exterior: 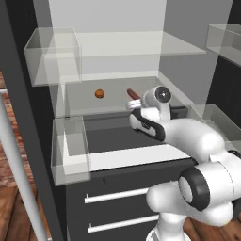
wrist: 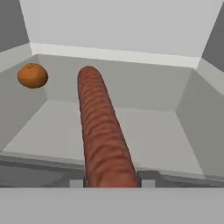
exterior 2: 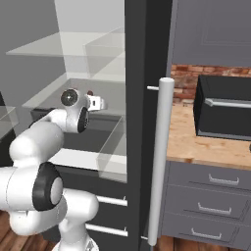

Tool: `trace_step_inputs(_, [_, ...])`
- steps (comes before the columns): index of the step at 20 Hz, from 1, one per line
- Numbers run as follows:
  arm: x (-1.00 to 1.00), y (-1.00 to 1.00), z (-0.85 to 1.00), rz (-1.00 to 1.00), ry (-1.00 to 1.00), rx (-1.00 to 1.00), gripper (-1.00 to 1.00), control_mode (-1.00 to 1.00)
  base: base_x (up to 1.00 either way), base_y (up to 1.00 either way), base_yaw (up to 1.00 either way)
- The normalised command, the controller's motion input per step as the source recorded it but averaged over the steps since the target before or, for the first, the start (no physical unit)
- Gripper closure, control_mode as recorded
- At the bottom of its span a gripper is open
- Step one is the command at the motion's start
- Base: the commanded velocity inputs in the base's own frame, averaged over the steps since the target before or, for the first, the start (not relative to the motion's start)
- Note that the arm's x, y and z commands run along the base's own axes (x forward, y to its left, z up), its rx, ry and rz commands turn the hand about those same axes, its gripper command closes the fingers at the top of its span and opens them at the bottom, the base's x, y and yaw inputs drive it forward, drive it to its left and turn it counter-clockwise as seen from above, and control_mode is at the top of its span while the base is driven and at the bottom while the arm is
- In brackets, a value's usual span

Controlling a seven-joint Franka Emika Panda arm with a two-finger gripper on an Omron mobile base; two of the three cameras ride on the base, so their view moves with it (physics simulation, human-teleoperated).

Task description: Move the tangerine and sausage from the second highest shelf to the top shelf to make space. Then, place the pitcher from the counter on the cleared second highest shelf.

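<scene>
The arm (exterior: 197,141) is showing glossy white rounded shells joined by dark grey-black bands, a round dark cap with a pale ring capping its wrist (exterior: 162,94), and a white bulbous base link (exterior 2: 73,208).

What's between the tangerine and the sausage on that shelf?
Nothing: bare grey shelf separates the tangerine from the sausage in the left base view; the hand view shows the same gap.
</scene>
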Motion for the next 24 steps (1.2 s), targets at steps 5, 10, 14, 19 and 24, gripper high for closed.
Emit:
trace_step_inputs(5, [-1.00, 0.22, 0.97, 0.03, 0.00, -0.09, 1.00, -1.00, 0.00, 0.00, 0.00])
trace_step_inputs(10, [-1.00, 0.22, 0.81, 0.08, -0.01, -0.08, 1.00, -1.00, 0.00, 0.00, 0.00])
trace_step_inputs(14, [-0.90, 0.09, 0.84, 0.06, -0.06, -0.03, 1.00, -1.00, 0.00, 0.00, 0.00])
trace_step_inputs(19, [-0.47, 0.00, 0.90, 0.00, -0.16, 0.00, 1.00, -1.00, 0.00, 0.00, 0.00])
trace_step_inputs(24, [-0.01, 0.00, 0.69, 0.00, -0.08, 0.00, 1.00, -1.00, 0.00, 0.00, 0.00])
